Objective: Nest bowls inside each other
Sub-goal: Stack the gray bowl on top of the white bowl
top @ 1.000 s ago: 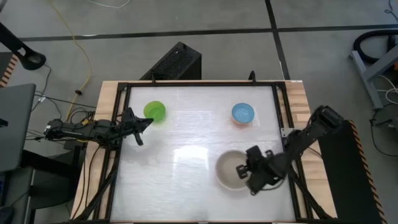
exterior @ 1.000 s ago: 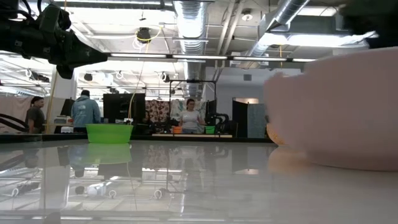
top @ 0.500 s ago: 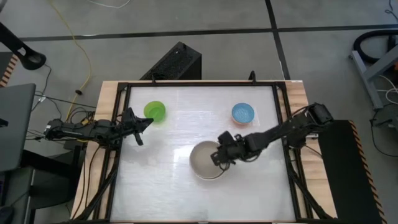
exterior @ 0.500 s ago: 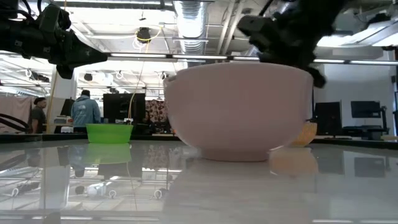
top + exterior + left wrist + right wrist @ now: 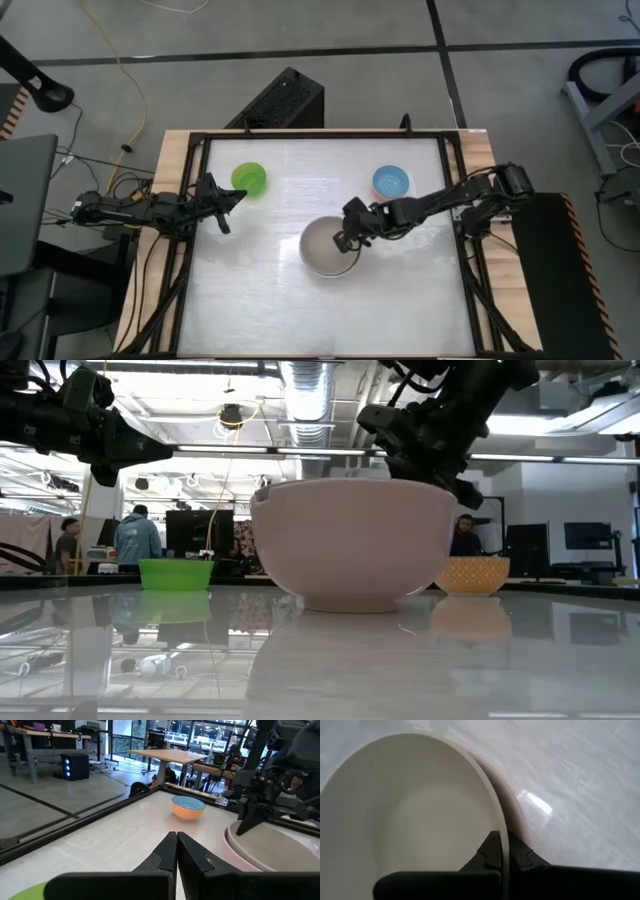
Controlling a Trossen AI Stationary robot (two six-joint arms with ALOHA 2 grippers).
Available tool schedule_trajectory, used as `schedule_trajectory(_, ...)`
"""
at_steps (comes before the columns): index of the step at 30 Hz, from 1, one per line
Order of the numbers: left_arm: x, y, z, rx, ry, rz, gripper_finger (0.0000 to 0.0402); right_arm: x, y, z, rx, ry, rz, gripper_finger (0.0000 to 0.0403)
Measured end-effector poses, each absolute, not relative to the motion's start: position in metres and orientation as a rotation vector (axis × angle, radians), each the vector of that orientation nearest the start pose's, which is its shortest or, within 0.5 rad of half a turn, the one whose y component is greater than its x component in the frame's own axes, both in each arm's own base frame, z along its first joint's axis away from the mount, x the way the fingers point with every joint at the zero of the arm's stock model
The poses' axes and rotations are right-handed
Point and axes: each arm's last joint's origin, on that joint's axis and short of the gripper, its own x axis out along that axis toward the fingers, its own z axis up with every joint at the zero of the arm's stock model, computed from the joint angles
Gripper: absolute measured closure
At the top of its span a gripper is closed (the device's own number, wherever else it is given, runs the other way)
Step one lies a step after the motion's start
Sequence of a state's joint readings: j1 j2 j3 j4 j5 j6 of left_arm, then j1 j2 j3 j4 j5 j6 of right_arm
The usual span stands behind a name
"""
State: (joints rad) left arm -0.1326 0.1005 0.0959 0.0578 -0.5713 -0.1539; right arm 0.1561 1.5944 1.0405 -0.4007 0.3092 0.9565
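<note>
A large pale bowl (image 5: 326, 250) stands on its base in the middle of the table (image 5: 250, 300); the low view shows it as (image 5: 350, 550). My right gripper (image 5: 346, 240) is shut on its rim. A small green bowl (image 5: 249, 178) stands at the far left, and a small bowl (image 5: 391, 182), light blue inside and orange outside, at the far right. My left gripper (image 5: 238, 196) hovers shut and level just beside the green bowl, touching nothing. My right gripper pinches the large bowl's rim (image 5: 503, 836) on the side toward the table's right edge, one finger (image 5: 490, 851) inside the bowl and one outside. It comes slanting down from the right. The bowl stays upright with its base on the table.
A black frame (image 5: 455, 200) runs around the table top. Bare white surface lies toward the near edge and between the bowls. Beyond the table, people stand in the room (image 5: 305, 550).
My right gripper has swung from the near right corner toward the table's left edge and a little toward the far edge, turning its wrist as it went. The large bowl has slid with it to the table's middle, upright throughout.
</note>
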Motion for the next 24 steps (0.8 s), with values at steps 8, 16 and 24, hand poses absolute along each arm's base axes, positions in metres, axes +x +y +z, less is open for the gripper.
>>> schedule_trajectory(8,0.0958,0.0030,0.1938,-0.170,-0.084,0.434,0.0401,0.3183,0.0414,0.2114,0.674,0.789,-0.553,0.0384)
schedule_trajectory(16,0.0958,0.0030,0.1938,-0.170,-0.084,0.433,0.0401,0.3176,0.0415,0.2114,0.650,0.800,-0.544,0.0350)
schedule_trajectory(24,0.0958,0.0030,0.1938,-0.170,-0.084,0.434,0.0401,0.3177,0.0417,0.2117,0.638,0.802,-0.537,0.0334)
